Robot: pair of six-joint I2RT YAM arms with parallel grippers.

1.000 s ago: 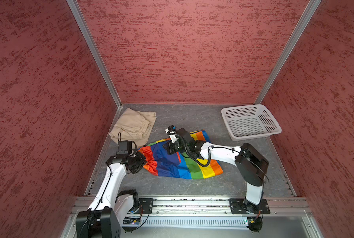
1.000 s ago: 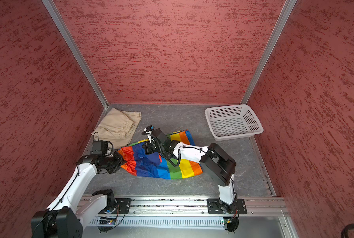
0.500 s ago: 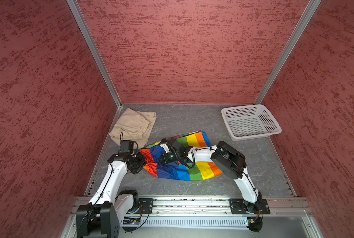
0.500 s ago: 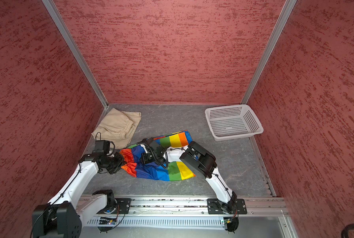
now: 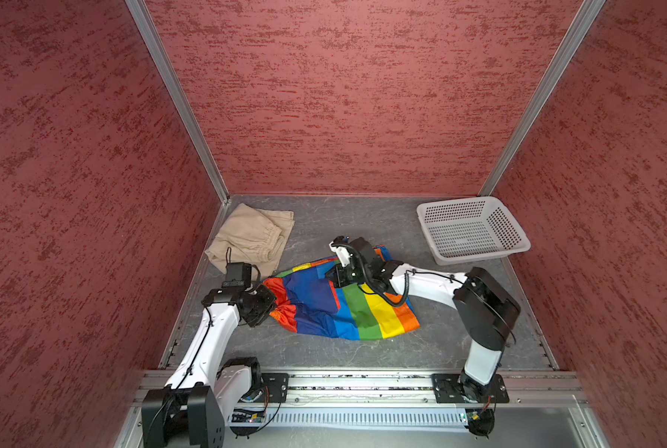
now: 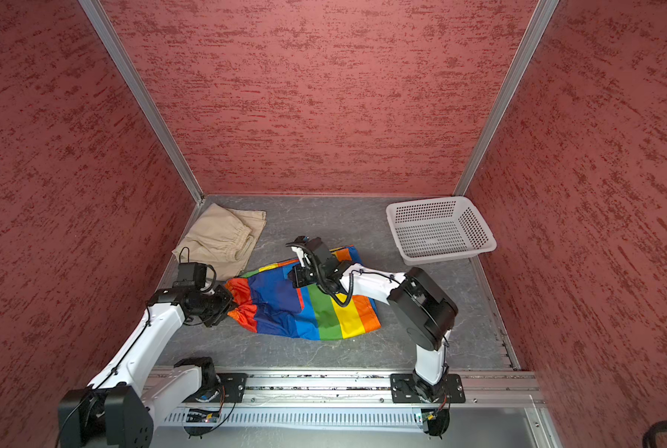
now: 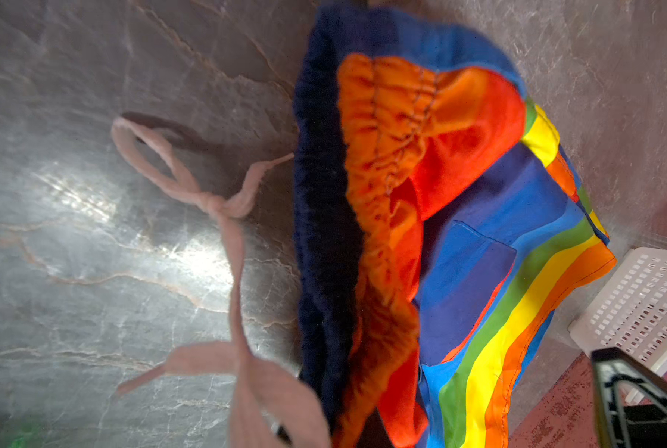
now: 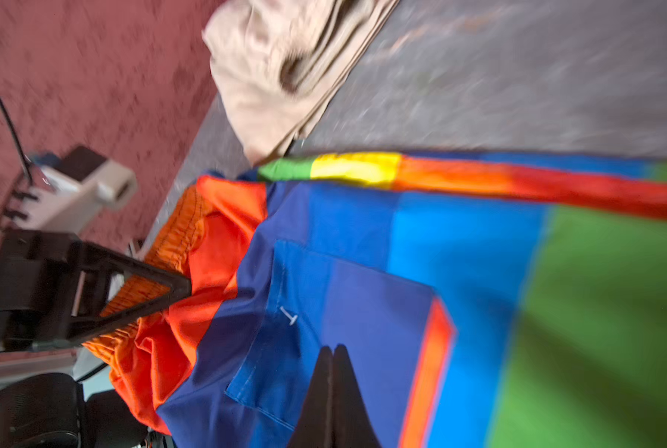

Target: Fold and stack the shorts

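Only the left wrist view shows the white string [image 7: 233,252] loose on the surface [image 7: 91,279]. The left hand [image 5: 274,307] pinches the rainbow shorts [image 5: 347,314] at the waist. The right hand [image 8: 332,351], squeezed tight on nothing, is by their blue pocket [image 8: 362,322]. Beige shorts [image 5: 252,236] lie just behind the left hand.

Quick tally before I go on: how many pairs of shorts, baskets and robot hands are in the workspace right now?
Shorts: 2 (beige shorts, rainbow shorts)
Basket: 1 (white basket)
Robot hands: 2 (left hand, right hand)
Total: 5
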